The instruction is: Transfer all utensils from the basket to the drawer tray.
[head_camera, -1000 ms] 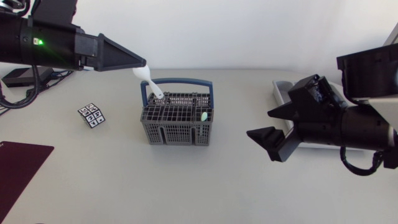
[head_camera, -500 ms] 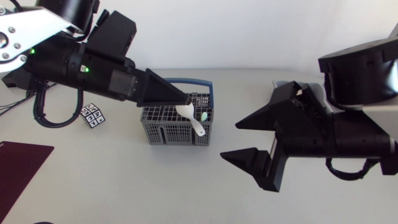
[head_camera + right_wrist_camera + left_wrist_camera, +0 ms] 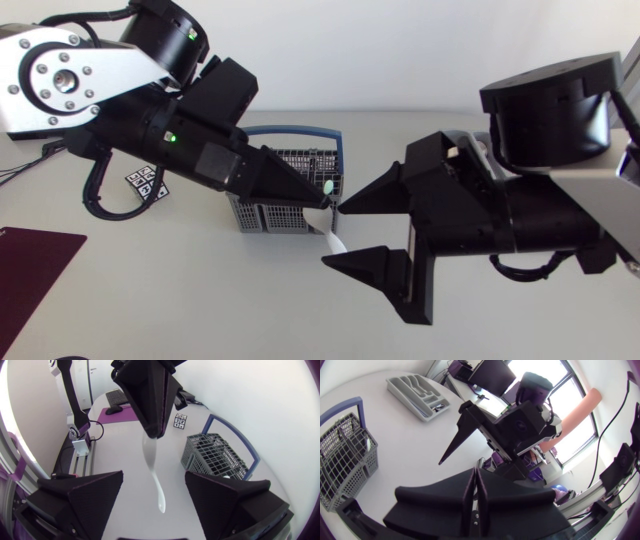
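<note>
The spoon (image 3: 151,460) is mid-handover: the left gripper (image 3: 321,207) clamps its upper end, while the right gripper (image 3: 333,236), gaping wide around its handle, must close next.

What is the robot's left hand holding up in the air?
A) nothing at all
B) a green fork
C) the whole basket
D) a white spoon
D: the left gripper is shut on the white spoon, which hangs down from its tip above the table.
</note>
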